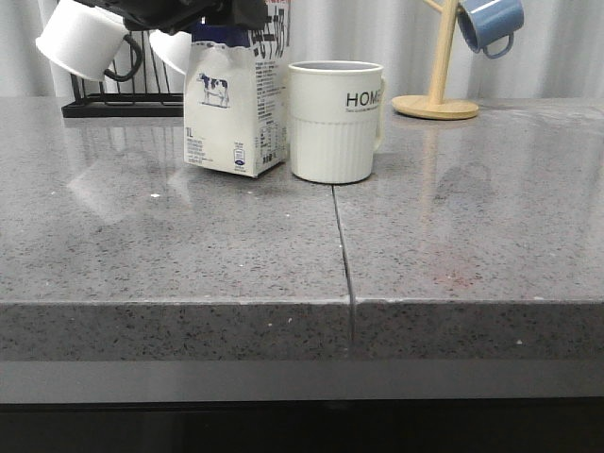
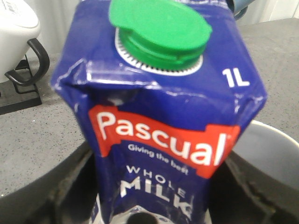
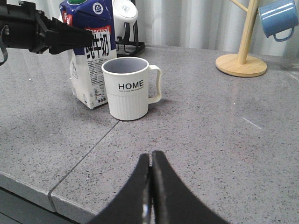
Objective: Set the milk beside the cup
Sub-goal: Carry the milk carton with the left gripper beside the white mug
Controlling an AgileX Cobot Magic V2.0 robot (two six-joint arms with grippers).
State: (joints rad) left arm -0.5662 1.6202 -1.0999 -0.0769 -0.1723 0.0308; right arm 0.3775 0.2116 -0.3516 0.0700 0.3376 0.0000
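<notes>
The milk (image 1: 236,113) stands upright on the grey counter, right beside the left side of the cup (image 1: 335,123), a cream ribbed mug marked "HOME". My left gripper (image 1: 203,14) comes in from the upper left and grips the carton's dark blue top, with its fingers (image 2: 74,182) pressed on both sides of the milk (image 2: 159,126). The cup's rim (image 2: 266,149) shows beside it. In the right wrist view the milk (image 3: 88,70) and cup (image 3: 131,91) stand together, far ahead of my right gripper (image 3: 151,158), which is shut and empty high over the counter.
A black rack (image 1: 123,106) with white black-handled mugs (image 1: 85,38) stands behind the milk at the back left. A wooden mug tree (image 1: 436,94) with a blue mug (image 1: 491,24) stands at the back right. A seam (image 1: 342,245) runs down the counter to its front edge.
</notes>
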